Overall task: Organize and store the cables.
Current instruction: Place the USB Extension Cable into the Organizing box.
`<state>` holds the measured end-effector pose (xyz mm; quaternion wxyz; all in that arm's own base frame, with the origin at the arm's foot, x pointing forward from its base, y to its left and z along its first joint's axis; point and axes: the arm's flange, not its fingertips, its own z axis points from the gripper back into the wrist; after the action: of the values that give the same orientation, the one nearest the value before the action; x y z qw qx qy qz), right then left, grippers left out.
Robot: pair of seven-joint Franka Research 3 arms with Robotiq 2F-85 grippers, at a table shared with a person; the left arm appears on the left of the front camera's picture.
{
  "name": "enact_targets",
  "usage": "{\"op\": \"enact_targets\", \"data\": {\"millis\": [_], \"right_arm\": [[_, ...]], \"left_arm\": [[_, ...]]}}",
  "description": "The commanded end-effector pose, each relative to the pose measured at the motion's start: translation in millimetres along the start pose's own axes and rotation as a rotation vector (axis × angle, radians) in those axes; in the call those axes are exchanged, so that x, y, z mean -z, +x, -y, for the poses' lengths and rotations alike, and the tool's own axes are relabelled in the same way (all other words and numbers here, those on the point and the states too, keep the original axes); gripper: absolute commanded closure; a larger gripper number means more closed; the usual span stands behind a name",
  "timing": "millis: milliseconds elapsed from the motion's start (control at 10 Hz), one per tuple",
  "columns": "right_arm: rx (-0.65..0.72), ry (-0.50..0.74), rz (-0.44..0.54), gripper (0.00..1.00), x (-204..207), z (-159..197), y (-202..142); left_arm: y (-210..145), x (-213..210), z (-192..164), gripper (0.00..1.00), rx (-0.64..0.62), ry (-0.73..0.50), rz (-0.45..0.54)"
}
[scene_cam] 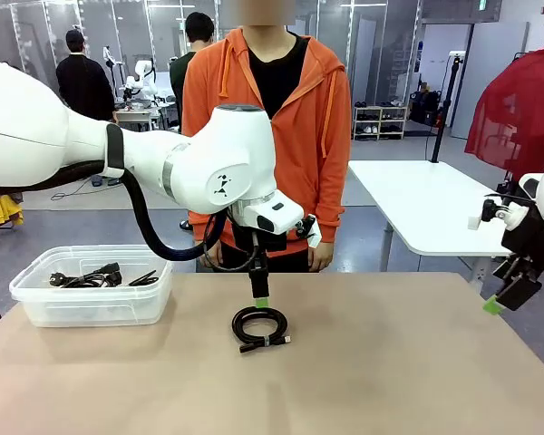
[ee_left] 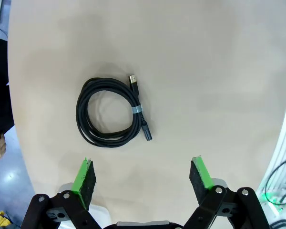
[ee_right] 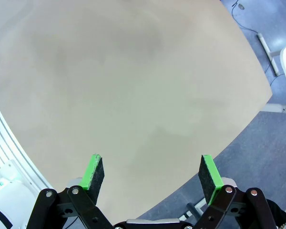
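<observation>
One black cable [scene_cam: 260, 327] lies coiled on the tan table, bound by a grey tie; in the left wrist view this coil [ee_left: 111, 113] sits ahead of the fingers with its plugs to one side. My left gripper [scene_cam: 261, 299] hangs open well above the coil, green pads pointing down, nothing between them [ee_left: 142, 181]. More black cables [scene_cam: 100, 275] lie inside the clear plastic bin [scene_cam: 36, 304] at the table's left. My right gripper [scene_cam: 503, 299] is open off the table's right edge, above bare tabletop in its own view [ee_right: 151, 177].
A person in an orange hoodie [scene_cam: 272, 118] stands at the far side of the table, hands down by the table edge. A white table [scene_cam: 435, 204] stands behind at the right. The tabletop [scene_cam: 390, 362] has free room to the right of the coil.
</observation>
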<state>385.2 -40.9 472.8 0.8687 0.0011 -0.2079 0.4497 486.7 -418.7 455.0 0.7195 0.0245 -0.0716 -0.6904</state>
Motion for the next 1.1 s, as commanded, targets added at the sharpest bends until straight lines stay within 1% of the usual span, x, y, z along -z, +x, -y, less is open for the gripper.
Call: {"op": "enact_targets", "data": {"millis": [0,100,200,900,1000], "right_arm": [[0.006,0.000,-0.008,0.00,-0.4,3.7,2.9],[0.006,0.000,-0.008,0.00,-0.4,3.7,2.9],[0.006,0.000,-0.008,0.00,-0.4,3.7,2.9],[0.006,0.000,-0.008,0.00,-0.4,3.7,2.9],[0.006,0.000,-0.008,0.00,-0.4,3.7,2.9]], "left_arm": [[2.5,-0.4,-3.1,0.00,0.004,-0.004,-0.031],[-3.0,-2.2,-2.8,0.00,-0.026,-0.023,-0.045],[0.8,2.2,-1.2,0.00,0.003,-0.003,-0.006],[0.4,3.1,-0.9,0.00,0.000,-0.010,-0.011],[1.6,5.5,-4.4,0.00,-0.005,-0.019,0.012]]}}
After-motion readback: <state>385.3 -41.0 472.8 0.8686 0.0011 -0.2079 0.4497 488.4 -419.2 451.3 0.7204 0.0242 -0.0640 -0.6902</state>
